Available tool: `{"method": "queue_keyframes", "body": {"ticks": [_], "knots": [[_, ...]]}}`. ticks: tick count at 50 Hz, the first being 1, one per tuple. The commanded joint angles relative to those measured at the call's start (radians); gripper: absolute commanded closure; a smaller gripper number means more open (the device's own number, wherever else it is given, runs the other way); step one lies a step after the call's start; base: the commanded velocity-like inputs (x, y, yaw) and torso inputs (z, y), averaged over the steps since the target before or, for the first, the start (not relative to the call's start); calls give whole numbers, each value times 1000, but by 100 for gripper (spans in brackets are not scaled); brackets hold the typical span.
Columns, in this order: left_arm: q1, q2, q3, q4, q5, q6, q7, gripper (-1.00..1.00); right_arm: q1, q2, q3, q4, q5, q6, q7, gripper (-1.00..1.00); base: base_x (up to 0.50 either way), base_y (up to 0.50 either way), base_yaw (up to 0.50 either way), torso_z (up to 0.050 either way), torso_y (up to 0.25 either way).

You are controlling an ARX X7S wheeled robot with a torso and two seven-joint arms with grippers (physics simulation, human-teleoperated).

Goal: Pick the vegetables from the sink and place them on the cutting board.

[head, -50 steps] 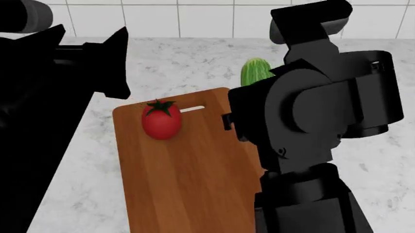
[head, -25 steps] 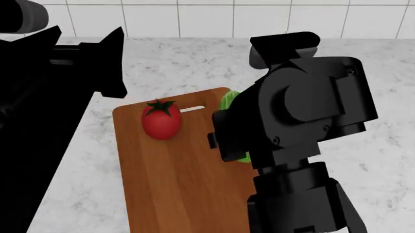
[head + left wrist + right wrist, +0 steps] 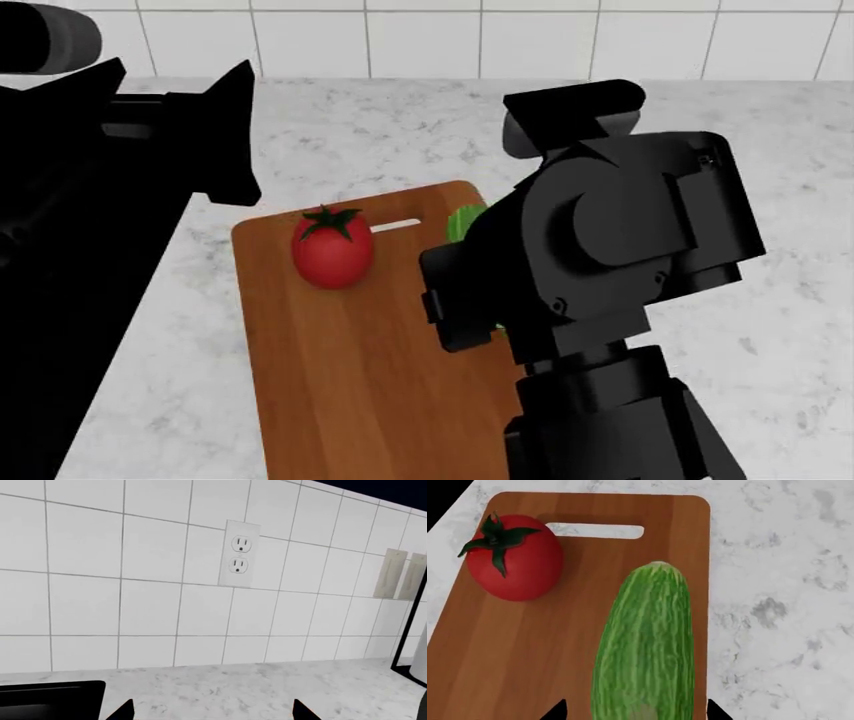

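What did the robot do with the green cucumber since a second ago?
The right arm swung the cucumber from over the counter behind the cutting board down over the board. The tomato, board and left arm stayed put.

There is one cutting board (image 3: 527, 645). There are two vegetables: one red tomato (image 3: 514, 560) and one green cucumber (image 3: 644, 645). The cucumber sits between the two dark fingertips (image 3: 557, 711) of the right gripper, and the tomato is off to one side of them. There are two black robot arms (image 3: 614, 260). On the tiled wall there is one white wall outlet (image 3: 240, 555) with two sockets.
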Motion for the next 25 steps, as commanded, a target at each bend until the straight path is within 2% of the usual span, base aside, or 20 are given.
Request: {"method": "queue_keyframes", "body": {"ticks": [1,16,25], "knots": [[-2,-5,7,-3,-2,6,-2,-100,-20,-3,13,-4,-15,0,-6,-100,0,0,0,0,0],[-1,-10,6,6,-20,5,-10,-100,37,-3,8,-5,-31,0,-6,-100,0,0,0,0,0],[5,-11,11,3,-23,13,-9,-100,212,-3,-11,43,-3,0,-6,-100,0,0,0,0,0]]}}
